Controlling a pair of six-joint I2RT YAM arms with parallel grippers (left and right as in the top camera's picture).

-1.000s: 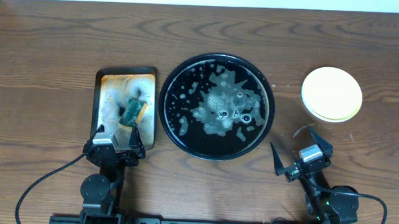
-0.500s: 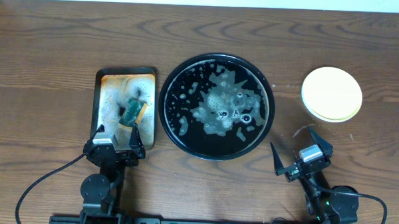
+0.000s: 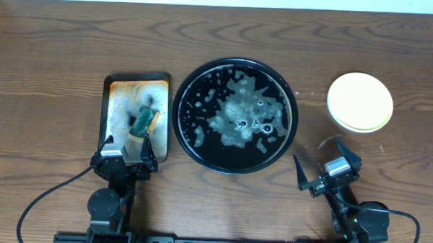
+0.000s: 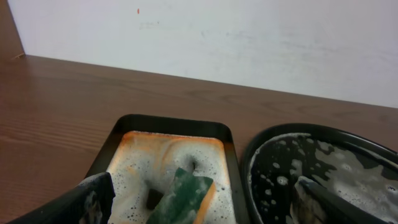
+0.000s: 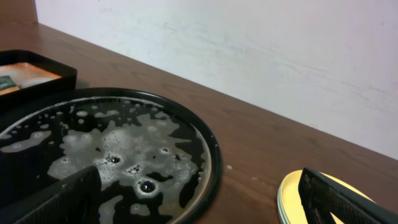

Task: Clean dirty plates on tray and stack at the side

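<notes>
The round black tray [image 3: 189,133] sits at the table's middle, covered in white foam and holding no plates; it also shows in the left wrist view [image 4: 261,146] and the right wrist view [image 5: 208,149]. The plates [image 3: 359,102] are stacked at the right, pale yellow on top with a mint-blue rim below; the stack also shows in the right wrist view [image 5: 291,190]. My left gripper [image 3: 127,149] is open and empty near the front of the small tray. My right gripper [image 3: 320,165] is open and empty, in front of the stack.
A small rectangular rusty metal tray [image 3: 111,110] full of suds stands left of the black tray. A green and yellow sponge [image 3: 144,122] lies in it, also in the left wrist view [image 4: 183,198]. A white wall runs along the table's far edge.
</notes>
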